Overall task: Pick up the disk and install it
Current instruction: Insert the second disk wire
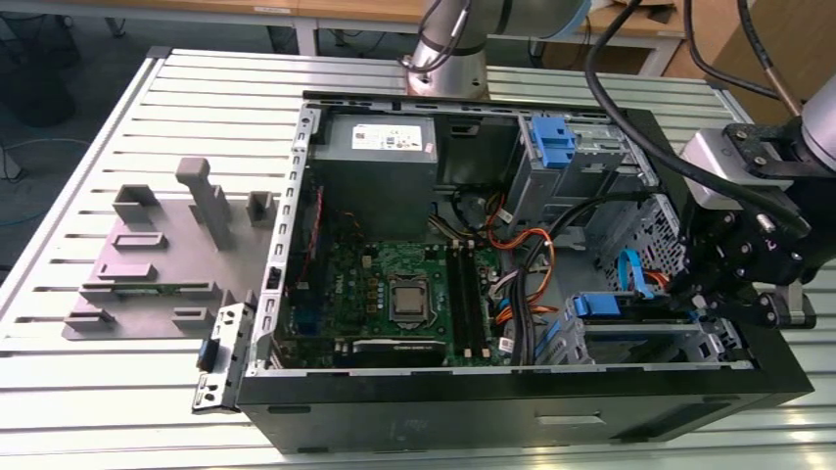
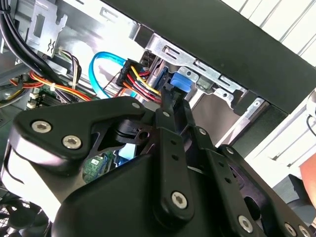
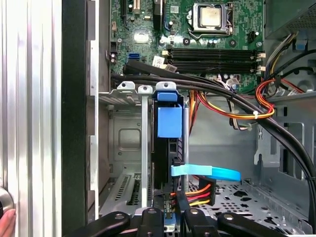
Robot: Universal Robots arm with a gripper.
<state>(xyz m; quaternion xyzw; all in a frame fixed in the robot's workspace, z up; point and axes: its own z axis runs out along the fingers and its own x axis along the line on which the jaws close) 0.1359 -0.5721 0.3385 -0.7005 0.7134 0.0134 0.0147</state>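
At the exterior view's right, the black gripper hangs over the near corner of the open computer case, which lies on a slatted metal table. Just beside it the disk sits in the drive cage, its blue bracket showing above the grey cage wall. This wide view gives the layout too: the motherboard mid-case, a grey box with a white sticker at the far end, and a grey plastic stand right beside the case on the table toward the exterior view's left.

The first wrist view looks along the cage and adds close detail. The disk stands on edge in its slot between metal rails. A light-blue flat cable and a plug with red, orange and yellow wires reach its end, and the gripper sits right at that end. Part of a person's hand shows next to the table.

The second wrist view shows the gripper, its black linkage reaching to the disk at its blue bracket. Whether the gripper clamps the disk or has let go, I cannot tell.
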